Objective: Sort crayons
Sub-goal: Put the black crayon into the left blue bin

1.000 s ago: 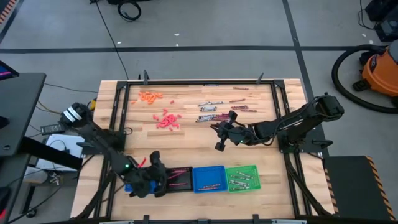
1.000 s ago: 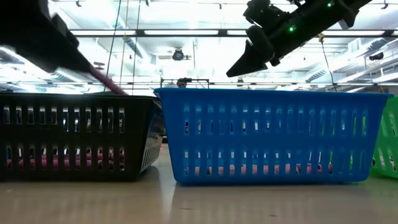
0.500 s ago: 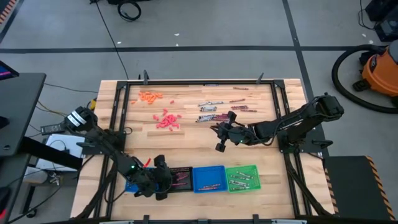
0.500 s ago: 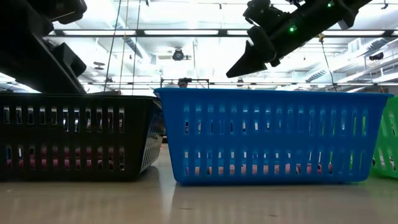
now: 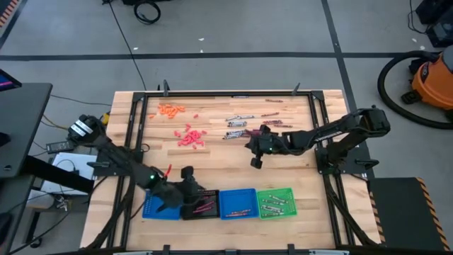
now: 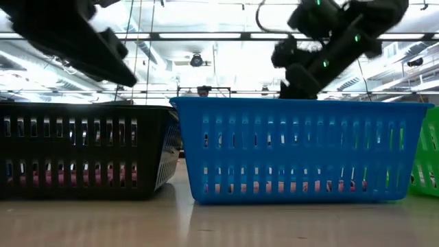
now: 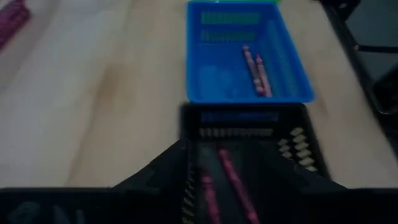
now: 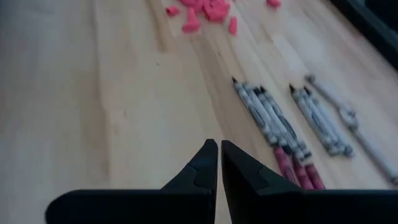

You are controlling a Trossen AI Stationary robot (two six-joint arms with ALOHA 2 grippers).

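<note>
The left gripper (image 5: pixel 190 193) hangs over the black tray (image 5: pixel 203 205) at the near edge of the counter (image 5: pixel 212 159), its fingers spread with nothing between them; the magenta crayons (image 7: pixel 233 180) lie flat on the tray floor directly below in the left wrist view, which fits a drop-off posture above the bin meant for that colour. Next to it sit the blue tray (image 5: pixel 237 203), holding a couple of reddish crayons (image 7: pixel 256 70), and the green tray (image 5: pixel 274 202), holding grey ones, so the three bins stand in a row within easy reach of this arm. The right gripper (image 5: pixel 256 151) reaches out over the middle of the counter, fingers (image 8: pixel 208 163) pressed nearly together and gripping nothing, its nose aimed toward the unsorted grey crayons (image 8: pixel 267 118) and the maroon crayons (image 8: pixel 292 167) lying side by side just ahead of it. Those loose sticks remain at the far side of the counter, beside a scatter of small pink pieces (image 5: pixel 189 136) and orange pieces (image 5: pixel 170 109). Judging from this layout, sorting is partway done: each of these three trays holds some, yet several rows still wait on the wood, and the right arm looks placed to pick next.
</note>
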